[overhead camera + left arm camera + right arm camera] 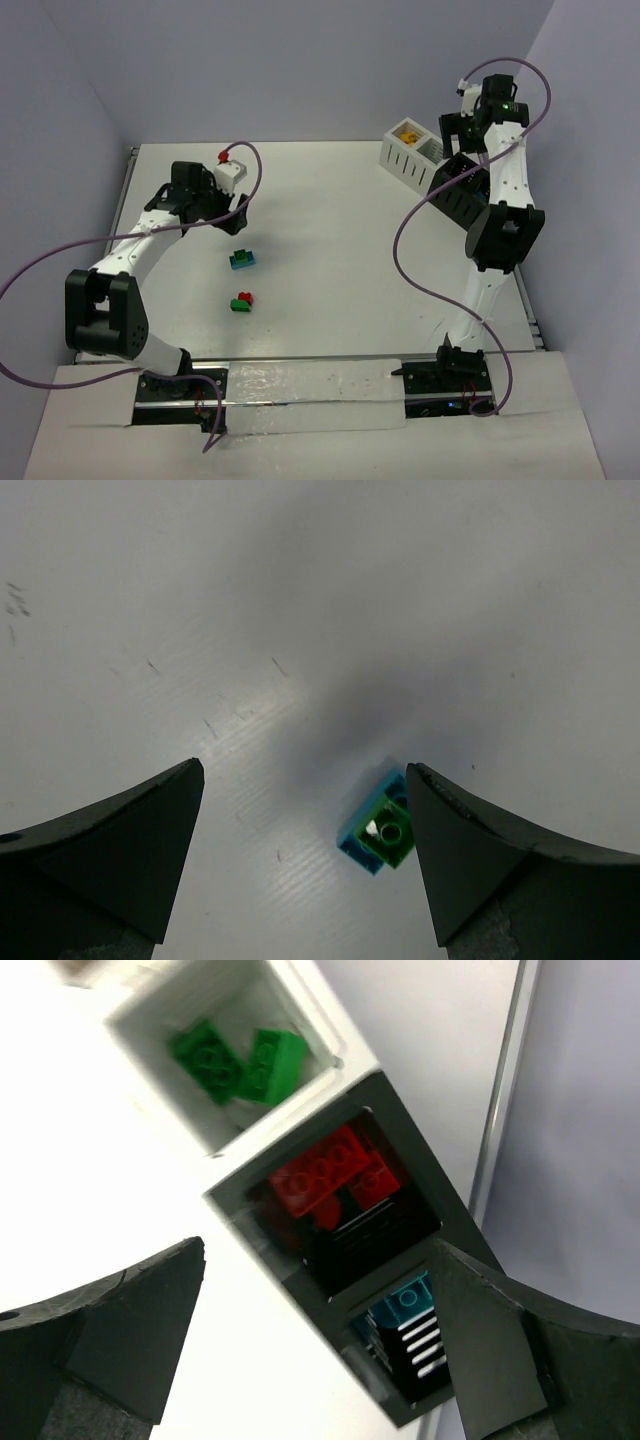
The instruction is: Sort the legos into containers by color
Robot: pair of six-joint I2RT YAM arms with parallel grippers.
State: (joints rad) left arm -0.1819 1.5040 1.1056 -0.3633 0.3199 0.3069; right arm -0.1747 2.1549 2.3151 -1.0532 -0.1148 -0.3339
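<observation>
Left gripper is hanging wide open, empty, over the green-on-teal brick pair lying on the tabletop, lower centre, beside the finger at frame right. We are advising centring before descending. Right gripper is gaping empty above the black bin holding red bricks.

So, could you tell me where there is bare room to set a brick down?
The table's middle is bare, between the teal-green bricks, the red-green bricks and the right arm. The near strip before the bases is free too. It is crowded at the far right, around the bins.
</observation>
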